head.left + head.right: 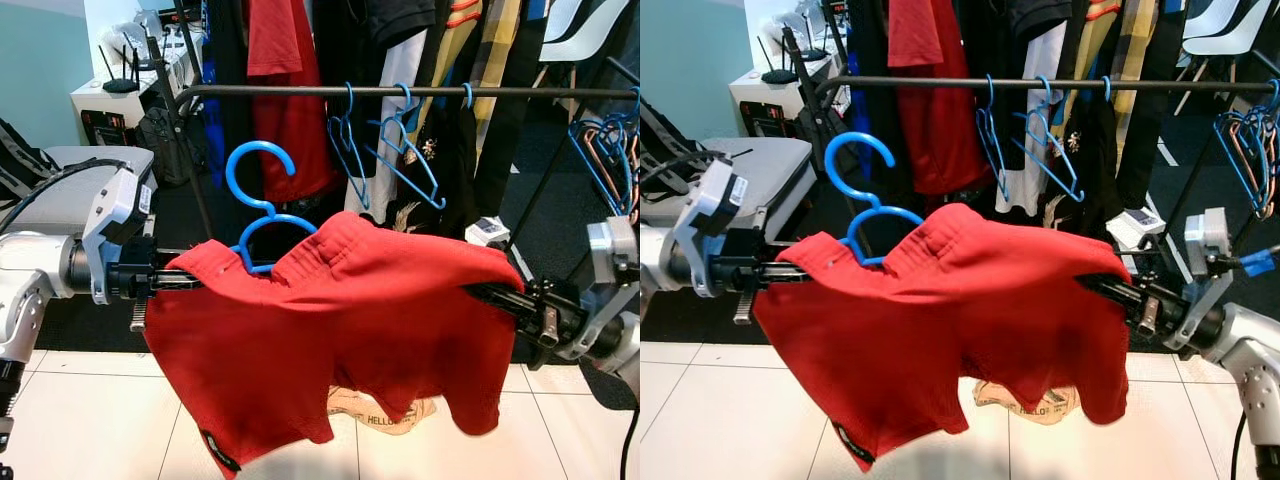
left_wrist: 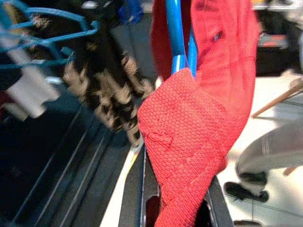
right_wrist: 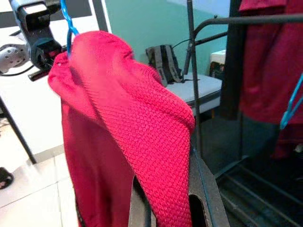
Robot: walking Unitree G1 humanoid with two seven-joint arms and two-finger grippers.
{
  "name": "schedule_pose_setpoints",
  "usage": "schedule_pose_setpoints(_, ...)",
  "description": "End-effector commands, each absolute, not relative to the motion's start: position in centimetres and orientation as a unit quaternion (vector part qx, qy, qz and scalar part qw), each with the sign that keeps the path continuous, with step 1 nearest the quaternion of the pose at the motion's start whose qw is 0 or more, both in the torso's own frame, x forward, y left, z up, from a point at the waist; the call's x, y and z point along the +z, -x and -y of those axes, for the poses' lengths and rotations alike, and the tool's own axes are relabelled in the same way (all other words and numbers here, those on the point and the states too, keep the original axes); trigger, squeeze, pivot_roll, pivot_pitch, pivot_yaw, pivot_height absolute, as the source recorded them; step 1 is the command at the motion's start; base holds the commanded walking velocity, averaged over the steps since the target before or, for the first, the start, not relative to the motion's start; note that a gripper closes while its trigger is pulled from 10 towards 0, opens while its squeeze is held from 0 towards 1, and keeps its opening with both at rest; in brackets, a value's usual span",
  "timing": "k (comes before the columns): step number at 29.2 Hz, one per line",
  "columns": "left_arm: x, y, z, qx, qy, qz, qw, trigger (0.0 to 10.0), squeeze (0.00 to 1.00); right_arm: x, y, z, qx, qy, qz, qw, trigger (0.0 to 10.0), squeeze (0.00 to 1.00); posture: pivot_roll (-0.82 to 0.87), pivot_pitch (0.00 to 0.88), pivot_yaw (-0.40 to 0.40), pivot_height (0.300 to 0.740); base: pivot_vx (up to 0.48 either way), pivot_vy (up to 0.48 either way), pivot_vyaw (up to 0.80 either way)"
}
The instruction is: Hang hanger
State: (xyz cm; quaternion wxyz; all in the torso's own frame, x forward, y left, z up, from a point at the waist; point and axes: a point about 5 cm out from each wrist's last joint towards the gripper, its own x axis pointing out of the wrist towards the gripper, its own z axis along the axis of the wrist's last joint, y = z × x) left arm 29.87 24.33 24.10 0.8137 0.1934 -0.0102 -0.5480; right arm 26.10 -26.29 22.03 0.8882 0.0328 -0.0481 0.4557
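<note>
The blue hanger (image 1: pixel 262 205), light and rigid under limp, slip-prone red shorts (image 1: pixel 330 320), was held below the rack rail (image 1: pixel 400 91), each end of the cloth clamped by the left gripper (image 1: pixel 160 278) and right gripper (image 1: pixel 505 300) fingers.

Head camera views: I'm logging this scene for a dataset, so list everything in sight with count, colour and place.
Red garment: one, red, stretched between both grippers in front of the rack.
Blue hanger: one, blue, hook poking up out of the garment near its left end.
Clothes rail: one, black, across the top behind the garment.
Empty hangers: several, blue, hooked on the rail.
Hanging clothes: several, red, black, white and striped, behind the rail.
Router: one, black, on a white unit far left.
Left gripper: pinching the garment's left end.
Right gripper: pinching its right end.
</note>
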Motion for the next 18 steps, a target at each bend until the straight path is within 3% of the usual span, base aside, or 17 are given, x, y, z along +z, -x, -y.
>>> schedule_pose_setpoints(1,24.2,-30.3,-26.2,-0.493,-0.221,-0.007,0.842,10.0,0.0,23.0,-26.4,27.7,0.41,-0.023,0.073,0.909,0.0,0.0,-0.06,0.0,0.04,0.74,0.0,0.0,0.0)
schedule_pose_setpoints(5,24.0,-31.1,-26.9,-0.43,-0.237,-0.003,0.871,10.0,0.0,23.4,-26.9,28.6,0.369,-0.019,0.082,0.926,0.0,0.0,-0.05,0.0,0.036,0.74,0.0,0.0,0.0)
schedule_pose_setpoints(8,24.0,-31.2,-26.9,-0.418,-0.24,0.0,0.876,10.0,0.0,23.5,-26.9,28.8,0.36,-0.018,0.083,0.929,0.0,0.0,-0.05,0.0,0.036,0.74,0.0,0.0,0.0)
schedule_pose_setpoints(10,24.3,-32.2,-26.4,-0.372,-0.229,0.025,0.899,10.0,0.0,23.6,-27.1,28.8,0.351,-0.018,0.084,0.932,0.0,0.0,-0.05,0.0,0.034,0.74,0.0,0.0,0.0)
schedule_pose_setpoints(12,24.3,-32.2,-26.4,-0.372,-0.229,0.025,0.899,10.0,0.0,23.6,-27.1,28.8,0.351,-0.018,0.084,0.932,0.0,0.0,-0.05,0.0,0.034,0.74,0.0,0.0,0.0)
schedule_pose_setpoints(14,25.1,-33.2,-25.7,-0.328,-0.202,0.07,0.92,10.0,0.0,23.4,-27.3,28.3,0.352,-0.018,0.077,0.933,0.0,0.0,-0.05,0.0,0.03,0.74,0.0,0.0,0.0)
schedule_pose_setpoints(18,25.7,-33.7,-25.1,-0.306,-0.174,0.101,0.931,10.0,0.0,23.0,-27.4,27.8,0.356,-0.019,0.068,0.932,0.0,0.0,-0.05,0.0,0.036,0.74,0.0,0.0,0.0)
